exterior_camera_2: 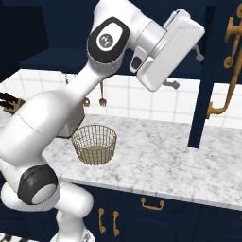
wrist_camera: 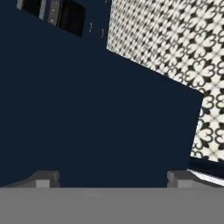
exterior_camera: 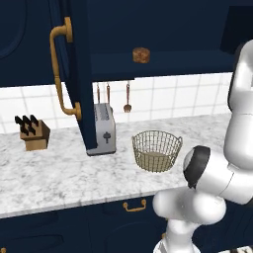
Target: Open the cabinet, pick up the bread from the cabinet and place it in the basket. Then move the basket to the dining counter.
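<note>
Marbled desk (exterior_camera: 59,173) carrying basket (exterior_camera: 156,150); bread (exterior_camera: 141,55) sitting on cabinet shelf (exterior_camera: 163,63); tool (wrist_camera: 113,178) spread wide, facing navy panel, gripping nothing.

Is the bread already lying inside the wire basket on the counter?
No. In the left base view the bread sits up on the shelf of the open cabinet, while the basket below on the counter holds nothing.

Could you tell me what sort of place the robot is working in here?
A rendered kitchen, it seems: a toaster and knife block stand on a marbled counter below navy cabinets, against white tiles.
</note>
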{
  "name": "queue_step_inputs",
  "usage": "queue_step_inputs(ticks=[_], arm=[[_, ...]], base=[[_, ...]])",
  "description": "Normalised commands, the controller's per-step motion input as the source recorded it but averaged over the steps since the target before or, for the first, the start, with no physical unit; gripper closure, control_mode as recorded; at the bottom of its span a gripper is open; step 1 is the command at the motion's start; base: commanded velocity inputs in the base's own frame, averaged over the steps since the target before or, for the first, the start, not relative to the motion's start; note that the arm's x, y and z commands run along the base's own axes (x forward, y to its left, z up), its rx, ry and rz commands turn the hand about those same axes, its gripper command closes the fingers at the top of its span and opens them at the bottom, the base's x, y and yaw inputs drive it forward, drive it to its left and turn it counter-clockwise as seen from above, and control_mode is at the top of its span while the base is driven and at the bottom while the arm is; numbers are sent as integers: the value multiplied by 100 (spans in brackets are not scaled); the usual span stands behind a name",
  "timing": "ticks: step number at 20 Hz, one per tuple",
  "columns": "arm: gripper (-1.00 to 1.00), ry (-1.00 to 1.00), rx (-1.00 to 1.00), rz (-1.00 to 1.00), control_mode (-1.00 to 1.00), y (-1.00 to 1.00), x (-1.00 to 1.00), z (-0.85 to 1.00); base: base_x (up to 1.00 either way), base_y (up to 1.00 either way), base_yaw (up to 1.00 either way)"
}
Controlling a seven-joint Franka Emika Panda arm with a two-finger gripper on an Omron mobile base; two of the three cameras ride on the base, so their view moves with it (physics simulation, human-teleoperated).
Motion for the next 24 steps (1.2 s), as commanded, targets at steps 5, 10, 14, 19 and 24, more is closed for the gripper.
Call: queue_step_inputs(ticks=[5,10,14,19,24], arm=[[-100,-6,0,33,-100,98,-7,-14],[-100,1,-6,65,-100,100,-59,0],[-100,4,-12,82,-100,99,-55,0],[-100,8,-16,88,-100,71,-44,0],[-100,14,-21,80,-100,52,-21,0]], base=[[0,0,0],[0,0,0],[0,0,0],[0,0,0],[0,0,0]])
